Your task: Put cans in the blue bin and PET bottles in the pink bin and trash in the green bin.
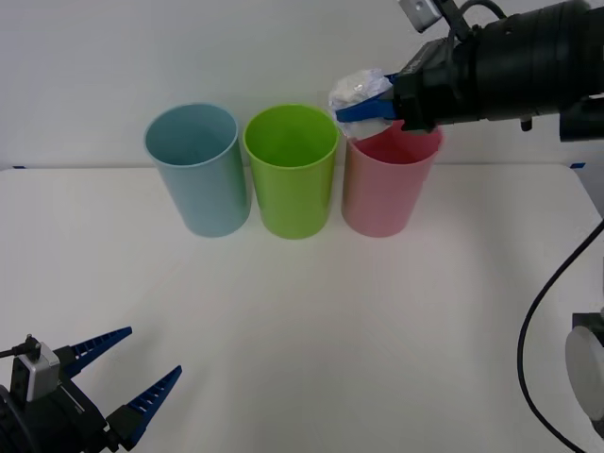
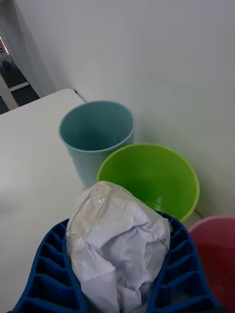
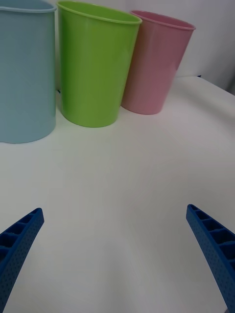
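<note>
Gripping the trash between blue fingers, right gripper above the pink bin's rim at its 10 o'clock edge, beside the green bin. Blue bin at 9 o'clock of green. Left gripper spread wide, empty, low over the table at 7 o'clock.

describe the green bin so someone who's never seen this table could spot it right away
On the white table, three tall cup-shaped bins stand in a row by the back wall. The green bin is the middle one, with the blue bin on its left and the pink bin on its right. Only it is lime green.
</note>
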### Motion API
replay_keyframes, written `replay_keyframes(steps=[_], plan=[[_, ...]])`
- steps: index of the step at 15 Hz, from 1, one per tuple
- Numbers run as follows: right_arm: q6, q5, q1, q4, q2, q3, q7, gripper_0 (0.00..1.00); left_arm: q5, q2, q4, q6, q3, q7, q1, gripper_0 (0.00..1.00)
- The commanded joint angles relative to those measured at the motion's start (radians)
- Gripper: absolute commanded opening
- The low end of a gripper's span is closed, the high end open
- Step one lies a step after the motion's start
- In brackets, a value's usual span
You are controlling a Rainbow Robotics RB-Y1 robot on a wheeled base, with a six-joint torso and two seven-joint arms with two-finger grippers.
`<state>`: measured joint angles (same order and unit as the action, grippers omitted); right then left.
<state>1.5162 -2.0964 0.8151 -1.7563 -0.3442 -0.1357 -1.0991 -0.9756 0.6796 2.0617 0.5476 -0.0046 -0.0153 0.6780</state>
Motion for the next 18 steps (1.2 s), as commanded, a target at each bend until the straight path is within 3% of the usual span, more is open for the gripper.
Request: replay_keyframes(steps=[1,5,9,18], plan=[[-0.067,-0.105,0.076,0.09,0.037,0.077,-0.061,0.0,0.0,0.0,0.0,0.0,0.0,0.0,0.0,1.0],[-0.171,-0.209,0.196,0.253,0.057,0.179,-0.119,0.0,0.0,0.0,0.0,0.0,0.0,0.0,0.0,1.0],[-0.214,-0.271,0.276,0.403,0.088,0.192,-0.09,0.0,0.0,0.0,0.0,0.0,0.0,0.0,0.0,1.0],[-0.459,-0.287,0.295,0.626,0.113,0.346,-0.079,0.0,0.0,0.0,0.0,0.0,0.0,0.0,0.0,1.0]])
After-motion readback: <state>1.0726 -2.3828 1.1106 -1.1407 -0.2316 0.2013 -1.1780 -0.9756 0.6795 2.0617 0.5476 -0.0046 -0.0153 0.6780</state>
